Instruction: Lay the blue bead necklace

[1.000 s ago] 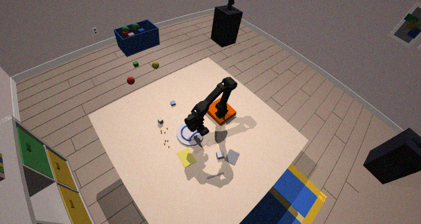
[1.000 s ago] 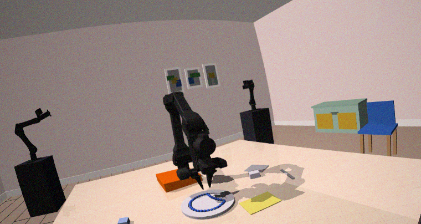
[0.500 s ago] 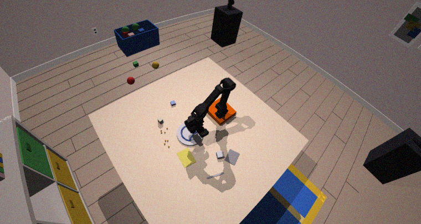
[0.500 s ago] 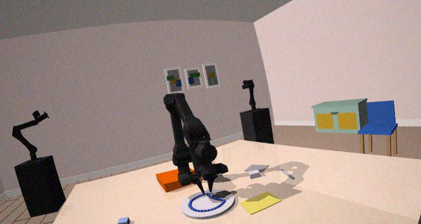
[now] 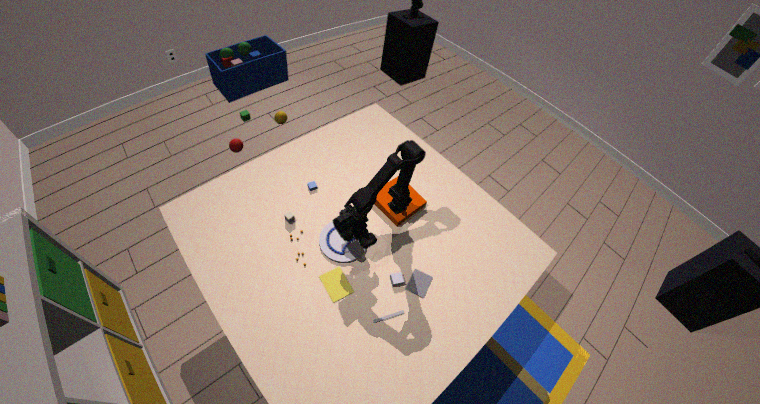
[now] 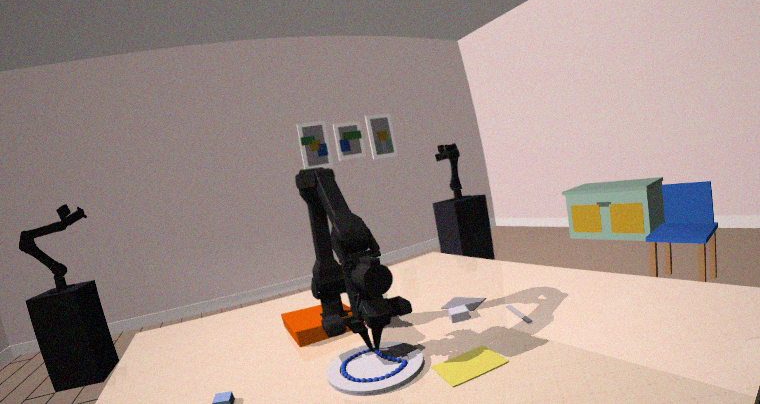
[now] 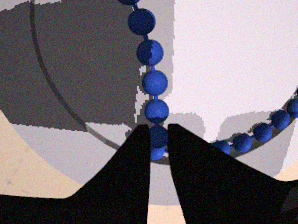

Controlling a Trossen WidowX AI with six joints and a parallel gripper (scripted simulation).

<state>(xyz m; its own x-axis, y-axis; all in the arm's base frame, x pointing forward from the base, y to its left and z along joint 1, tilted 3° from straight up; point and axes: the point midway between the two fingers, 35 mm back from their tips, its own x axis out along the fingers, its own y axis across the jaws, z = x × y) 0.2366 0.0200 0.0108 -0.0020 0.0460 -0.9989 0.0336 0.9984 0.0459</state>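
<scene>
The blue bead necklace (image 5: 328,240) (image 6: 364,380) (image 7: 155,82) lies in a loop on the round white bead board (image 6: 333,373) (image 7: 165,192). My gripper (image 6: 376,349) (image 7: 157,133) is low over the board's edge nearest the arm base, shut on a bead of the necklace. In the wrist view, the strand runs up from my fingertips in a nearly straight line, inside the curved dark groove line (image 7: 52,90) at the left. The beads at the right run along the groove line. The arm hides part of the board in the top view.
A yellow sheet (image 5: 336,284) (image 6: 470,365) lies beside the board. Small orange beads (image 5: 298,254) and a grey cube (image 5: 289,218) are on its other side. A blue block (image 5: 312,186), a white block (image 5: 397,279), a grey sheet (image 5: 419,283) and a thin stick (image 5: 388,316) also lie on the table.
</scene>
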